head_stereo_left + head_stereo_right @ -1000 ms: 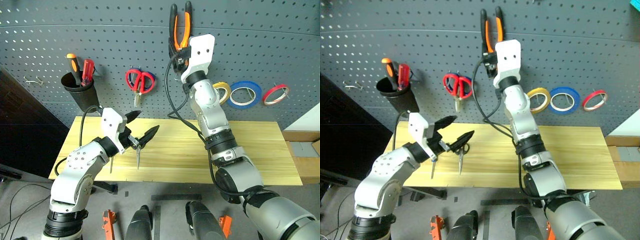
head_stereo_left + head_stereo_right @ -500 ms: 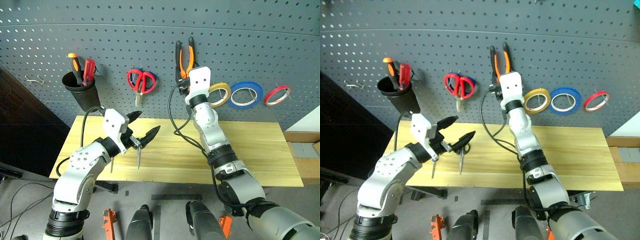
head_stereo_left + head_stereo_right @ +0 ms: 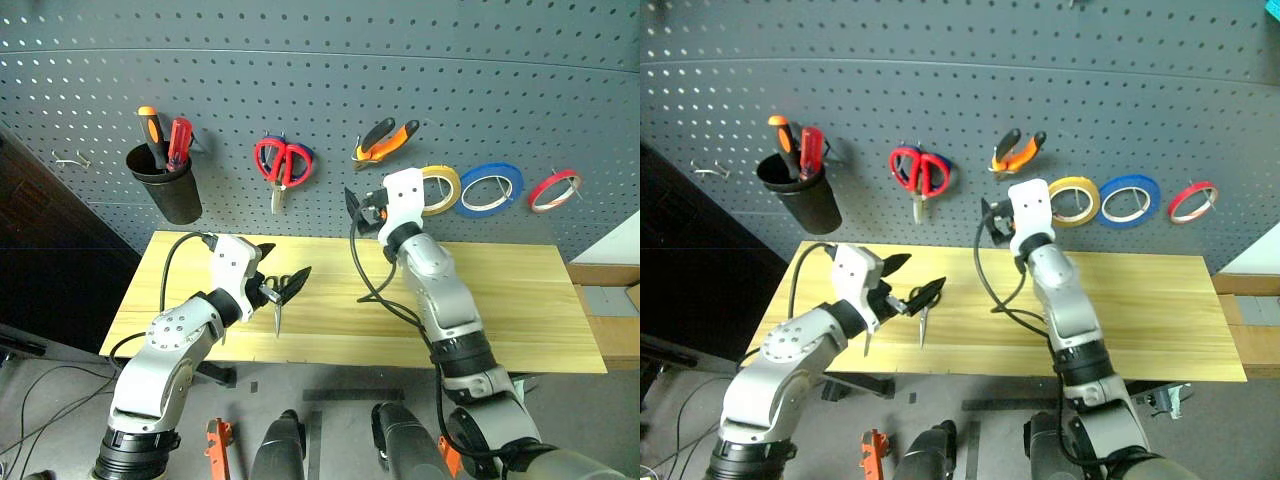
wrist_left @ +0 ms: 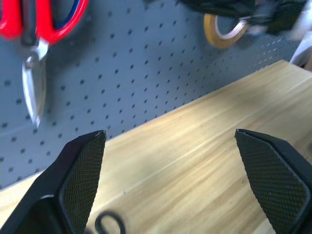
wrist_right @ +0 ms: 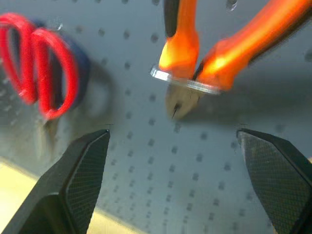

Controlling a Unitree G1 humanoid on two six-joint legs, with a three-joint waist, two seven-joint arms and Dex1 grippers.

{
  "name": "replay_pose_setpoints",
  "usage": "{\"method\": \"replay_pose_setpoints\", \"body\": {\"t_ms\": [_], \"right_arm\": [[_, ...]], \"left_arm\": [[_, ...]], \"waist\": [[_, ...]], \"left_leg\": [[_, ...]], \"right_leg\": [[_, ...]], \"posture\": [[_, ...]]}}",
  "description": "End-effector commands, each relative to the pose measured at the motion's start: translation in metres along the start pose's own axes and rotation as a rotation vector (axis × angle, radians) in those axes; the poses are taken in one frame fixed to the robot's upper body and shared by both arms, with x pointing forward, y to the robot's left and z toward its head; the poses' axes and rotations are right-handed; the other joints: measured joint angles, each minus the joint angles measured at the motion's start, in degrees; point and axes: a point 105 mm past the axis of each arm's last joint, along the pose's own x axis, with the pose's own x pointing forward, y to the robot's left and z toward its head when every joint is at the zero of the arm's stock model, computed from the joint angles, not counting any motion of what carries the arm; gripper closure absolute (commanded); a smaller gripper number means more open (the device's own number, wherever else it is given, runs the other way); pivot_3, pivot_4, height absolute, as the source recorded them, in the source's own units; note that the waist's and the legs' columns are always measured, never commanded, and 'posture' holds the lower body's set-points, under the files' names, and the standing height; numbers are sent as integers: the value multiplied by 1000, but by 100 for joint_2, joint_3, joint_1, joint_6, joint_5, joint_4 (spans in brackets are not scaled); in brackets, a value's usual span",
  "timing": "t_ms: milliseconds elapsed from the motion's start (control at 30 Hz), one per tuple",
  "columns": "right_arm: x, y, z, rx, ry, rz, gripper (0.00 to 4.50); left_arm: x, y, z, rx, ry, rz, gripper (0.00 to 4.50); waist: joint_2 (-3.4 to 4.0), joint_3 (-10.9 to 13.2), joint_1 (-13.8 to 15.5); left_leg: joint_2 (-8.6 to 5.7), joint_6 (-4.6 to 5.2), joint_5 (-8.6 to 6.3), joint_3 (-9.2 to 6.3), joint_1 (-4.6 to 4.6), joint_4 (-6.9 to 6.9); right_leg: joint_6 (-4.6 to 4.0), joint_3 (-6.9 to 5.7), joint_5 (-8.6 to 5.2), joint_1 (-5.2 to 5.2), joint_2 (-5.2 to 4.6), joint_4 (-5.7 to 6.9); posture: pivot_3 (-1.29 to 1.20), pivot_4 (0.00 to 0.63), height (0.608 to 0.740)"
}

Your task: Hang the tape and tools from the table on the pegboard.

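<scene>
Pliers, orange-and-black handled: now hung tilted on the dark grey-blue perforated pegboard, released by the right end effector, which has dropped below, fingers apart. Black-handled steel scissors and a blue-handled screwdriver remain on the light wooden plank worktop beneath the spread left end effector; judged next.

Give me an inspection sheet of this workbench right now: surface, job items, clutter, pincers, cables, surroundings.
Surface: wooden table, mostly bare plank.
Job's things: pliers on the pegboard, handles tilted up to the right; yellowish tape on the board; black-handled scissors on the table beside a small screwdriver.
Clutter: red scissors, blue tape ring and red tape ring on the board; black cup holding two screwdrivers.
Pincers: left pincer open, well above the black-handled scissors; right pincer open, facing the pliers, holding nothing.
Cables: black cable looping off the right arm; another along the left arm.
Surroundings: grey floor, wooden shelving at the right edge.
</scene>
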Motion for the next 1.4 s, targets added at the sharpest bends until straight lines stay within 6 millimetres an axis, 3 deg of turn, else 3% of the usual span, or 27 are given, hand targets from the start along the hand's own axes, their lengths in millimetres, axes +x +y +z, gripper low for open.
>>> {"method": "replay_pose_setpoints", "body": {"t_ms": [33,200,467,700,967,1200,1400], "right_arm": [[-20,25,3,54,57,175,26],[-56,54,-12,138,206,383,26],[-75,68,-20,159,302,462,26],[-78,73,-21,161,326,484,26],[-82,76,-22,189,351,511,26],[-94,82,-26,183,402,574,26],[-95,76,-26,171,413,557,0]], "left_arm": [[-8,5,-19,-25,97,79,0],[-19,20,-69,-94,352,274,0],[-13,21,-106,-198,532,378,0],[7,34,-119,-199,587,459,0],[46,25,-138,-197,645,461,0],[56,20,-147,-231,669,461,0],[46,24,-155,-269,681,489,1847]], "waist": [[0,0,-2],[0,0,-18],[-2,0,-12],[-3,1,-15],[-5,2,-12],[-5,2,-34],[-5,2,-59]], "left_leg": [[0,0,0,0,0,-1],[6,0,0,0,2,-1],[28,-1,0,1,8,7],[30,-2,-1,2,5,3],[30,-2,-1,2,3,3],[30,-2,-1,2,11,4],[30,-2,-1,2,20,5]], "right_leg": [[0,0,0,0,0,0],[-1,0,-3,0,5,0],[-5,-2,-2,3,30,0],[-4,-2,-2,2,34,-6],[-3,-3,-1,3,34,-10],[-3,-4,-1,12,35,-10],[-2,-3,-1,19,35,-10]], "posture": [[-80,254,740],[-87,257,740],[-99,266,740],[-109,271,740],[-129,278,740],[-147,282,740],[-154,281,740]]}}
